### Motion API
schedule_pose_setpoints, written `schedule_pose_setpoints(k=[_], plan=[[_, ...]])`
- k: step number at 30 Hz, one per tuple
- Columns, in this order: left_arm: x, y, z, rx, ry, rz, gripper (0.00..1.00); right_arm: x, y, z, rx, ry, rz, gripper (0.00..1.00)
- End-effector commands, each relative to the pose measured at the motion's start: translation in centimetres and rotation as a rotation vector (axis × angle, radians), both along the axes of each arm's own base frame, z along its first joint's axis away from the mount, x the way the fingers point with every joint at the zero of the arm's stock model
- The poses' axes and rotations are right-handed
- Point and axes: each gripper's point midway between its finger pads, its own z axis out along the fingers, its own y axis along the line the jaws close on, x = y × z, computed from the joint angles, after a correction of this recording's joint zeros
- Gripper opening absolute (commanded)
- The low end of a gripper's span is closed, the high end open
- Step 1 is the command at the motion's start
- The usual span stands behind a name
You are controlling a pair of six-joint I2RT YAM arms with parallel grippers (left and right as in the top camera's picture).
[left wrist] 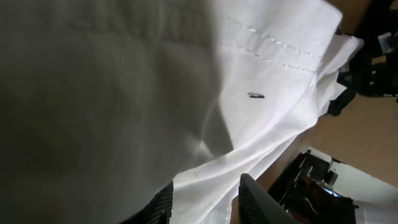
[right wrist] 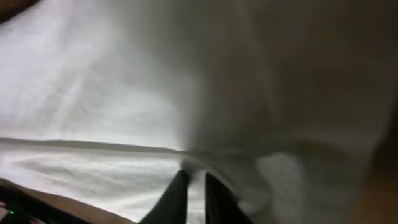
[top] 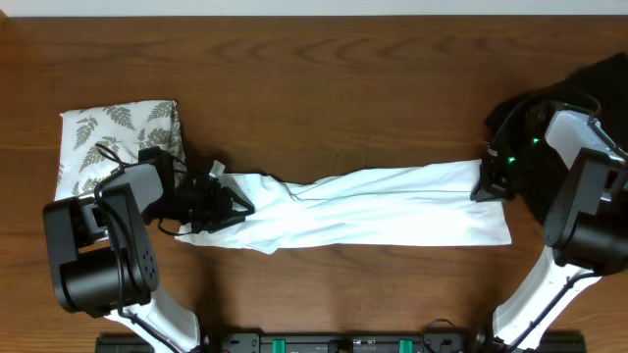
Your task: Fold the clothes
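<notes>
- The left hand (top: 224, 196), in the overhead view, is opening over the left end of the T-shirt (top: 373, 208), and the right hand (top: 488, 179) is gripping the right end. The shirt is lying as a long band across the table (top: 343, 88), between the two.
- The band is looking twisted near its middle, so I am judging that a fold made now is risking to lock the twist in. A harder pull is risking that one end is slipping out.
- The fern-print cloth (top: 113, 132) is sitting just behind the left hand, and the black garment (top: 601, 78) is lying behind the right arm. A wide swing is risking to drag either one.
- In the left wrist view, the left hand (left wrist: 208, 202) is opening around a bunch of white fabric near its edge, so the hold is seeming loose to me.
- In the right wrist view, the right hand (right wrist: 196, 199) is nearly closed on a fold of the shirt. Fabric is filling the picture, so I cannot tell how much is caught.
</notes>
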Motion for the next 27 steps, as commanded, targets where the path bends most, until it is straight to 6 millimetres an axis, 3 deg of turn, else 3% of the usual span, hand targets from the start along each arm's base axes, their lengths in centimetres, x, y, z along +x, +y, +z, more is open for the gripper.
schedule_pose_setpoints(k=[1, 8, 14, 20, 27], plan=[[-1.1, 2.7, -3.0, 0.195, 0.067, -0.022, 0.37, 0.4, -3.4, 0.5, -0.12, 0.006, -0.041, 0.15], [-1.1, 2.7, -2.9, 0.194, 0.069, -0.02, 0.39, 1.8, -5.6, 3.8, -0.187, -0.022, -0.05, 0.18], [-1.1, 2.7, -2.9, 0.194, 0.069, -0.019, 0.41, 1.8, -5.8, 5.4, -0.199, -0.042, -0.051, 0.19], [-1.1, 2.7, -2.9, 0.194, 0.075, -0.014, 0.51, 1.0, -5.9, 5.0, -0.189, -0.02, -0.057, 0.21], [-1.1, 2.7, -2.9, 0.193, 0.077, -0.012, 0.52, 0.1, -5.5, 3.3, -0.181, -0.001, -0.055, 0.25]])
